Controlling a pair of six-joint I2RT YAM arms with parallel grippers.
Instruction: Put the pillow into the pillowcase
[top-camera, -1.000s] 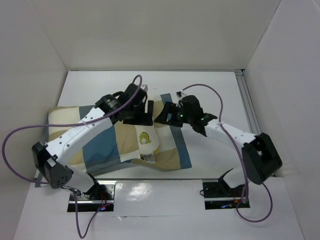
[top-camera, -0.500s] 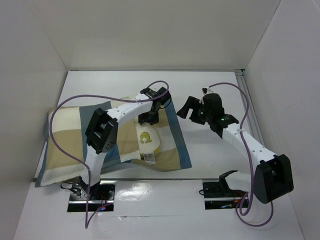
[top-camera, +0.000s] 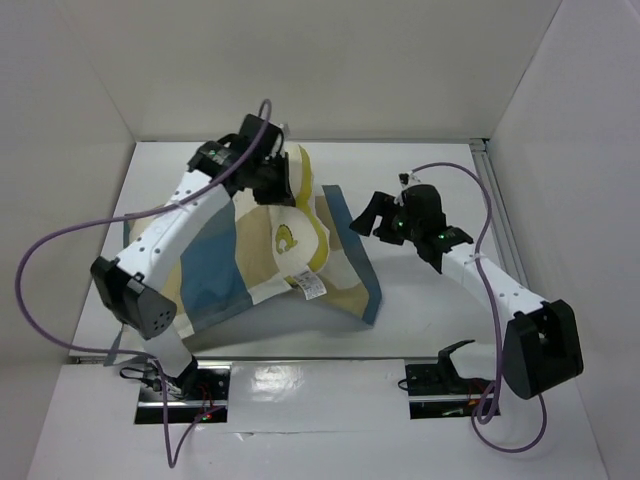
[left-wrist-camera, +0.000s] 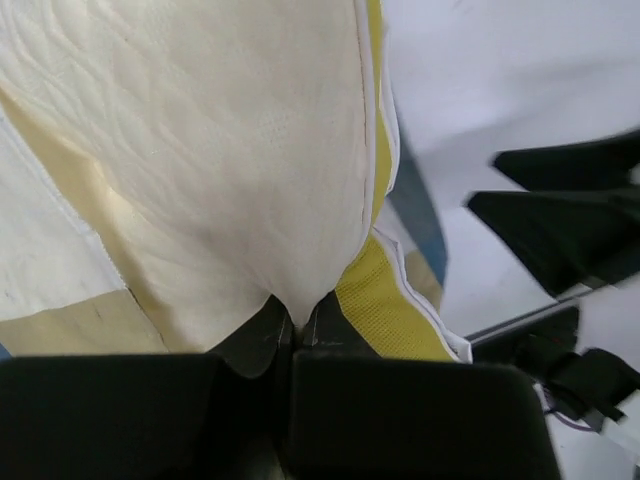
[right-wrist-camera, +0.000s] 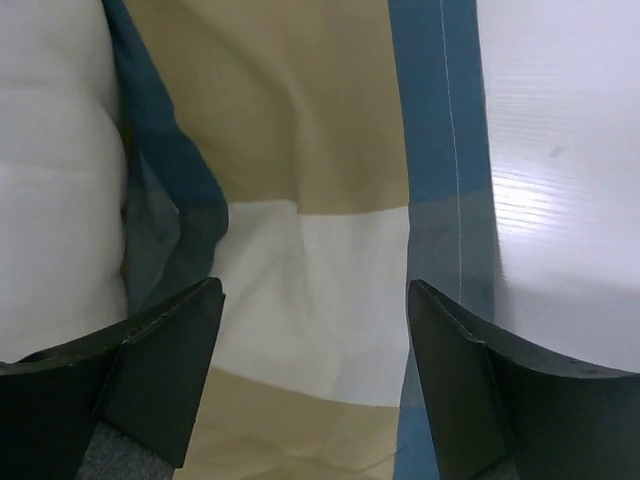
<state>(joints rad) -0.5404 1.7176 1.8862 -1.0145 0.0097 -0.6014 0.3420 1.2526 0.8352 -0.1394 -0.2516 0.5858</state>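
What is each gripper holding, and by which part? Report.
The left gripper is shut on the pillow, pinching cream fabric beside its yellow edge band; the right gripper, open above the pillowcase, holds nothing.

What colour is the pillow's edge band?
Yellow edge band on the cream-white pillow; shows best in the left wrist view.

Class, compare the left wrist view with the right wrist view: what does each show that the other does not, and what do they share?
Only the left wrist view: the left gripper, jaws shut on the cream pillow beside its yellow edge band, and the right gripper seen from outside.

Only the right wrist view: the right gripper's own jaws standing open above the pillowcase with its large blue, tan and cream checks, holding nothing. A pale bulge at the left edge may be the pillow.

Both: some checked pillowcase cloth and bare white table.
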